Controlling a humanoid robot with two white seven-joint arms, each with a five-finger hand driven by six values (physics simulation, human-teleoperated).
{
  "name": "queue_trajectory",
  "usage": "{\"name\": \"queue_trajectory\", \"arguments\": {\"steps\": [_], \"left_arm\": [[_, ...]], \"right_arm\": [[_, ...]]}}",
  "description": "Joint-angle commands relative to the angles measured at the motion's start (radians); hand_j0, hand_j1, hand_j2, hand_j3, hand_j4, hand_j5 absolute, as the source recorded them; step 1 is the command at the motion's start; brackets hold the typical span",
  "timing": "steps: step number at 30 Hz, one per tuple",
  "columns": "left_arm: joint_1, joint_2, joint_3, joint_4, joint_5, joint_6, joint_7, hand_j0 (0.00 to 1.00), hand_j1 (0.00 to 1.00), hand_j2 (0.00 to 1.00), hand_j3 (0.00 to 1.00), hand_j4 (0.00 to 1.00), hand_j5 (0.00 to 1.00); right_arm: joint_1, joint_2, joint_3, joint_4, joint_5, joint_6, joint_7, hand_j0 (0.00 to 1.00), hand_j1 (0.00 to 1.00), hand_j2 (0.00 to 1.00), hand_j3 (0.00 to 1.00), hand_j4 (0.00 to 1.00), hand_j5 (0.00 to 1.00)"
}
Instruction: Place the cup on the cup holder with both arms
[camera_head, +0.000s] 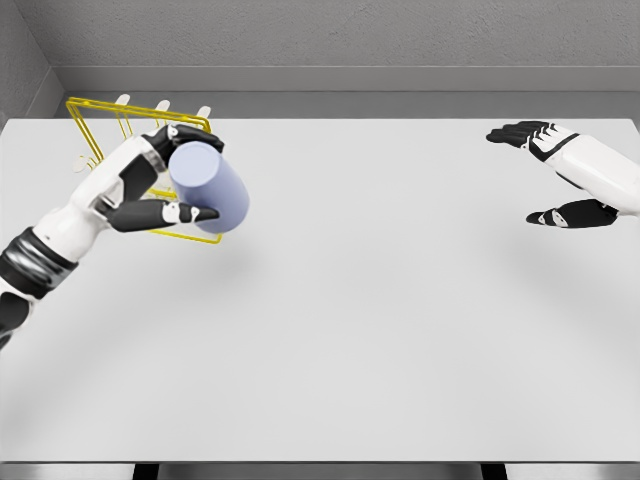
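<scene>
A pale lavender cup (210, 188) is tilted on its side in my left hand (172, 178), whose thumb and fingers are curled around it. The cup hangs above the table, right in front of the yellow wire cup holder (100, 125) with white pegs at the far left; the holder is partly hidden behind hand and cup. My right hand (548, 172) hovers over the table's far right, fingers spread, holding nothing.
The white table (380, 320) stretches from the front edge to a grey back wall. A grey side wall rises at the far left behind the holder.
</scene>
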Motion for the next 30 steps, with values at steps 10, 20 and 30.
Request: {"name": "queue_trajectory", "arguments": {"steps": [10,20,30], "left_arm": [[0.002,0.011,0.048,0.019,0.032,0.008,0.0,0.64,0.64,0.64,0.64,0.64,0.64],[-0.003,0.011,0.065,0.088,0.04,0.009,0.0,0.65,0.65,0.65,0.65,0.65,0.65],[-0.014,0.001,0.078,0.133,0.051,0.009,0.0,0.65,0.65,0.65,0.65,0.65,0.65]], "right_arm": [[-0.002,-0.001,0.001,-0.005,-0.009,0.003,-0.001,1.0,1.0,1.0,1.0,1.0,1.0],[0.0,0.001,0.001,-0.005,-0.009,0.003,-0.001,1.0,1.0,1.0,1.0,1.0,1.0],[0.0,0.001,0.001,-0.003,-0.009,0.003,-0.001,1.0,1.0,1.0,1.0,1.0,1.0]]}}
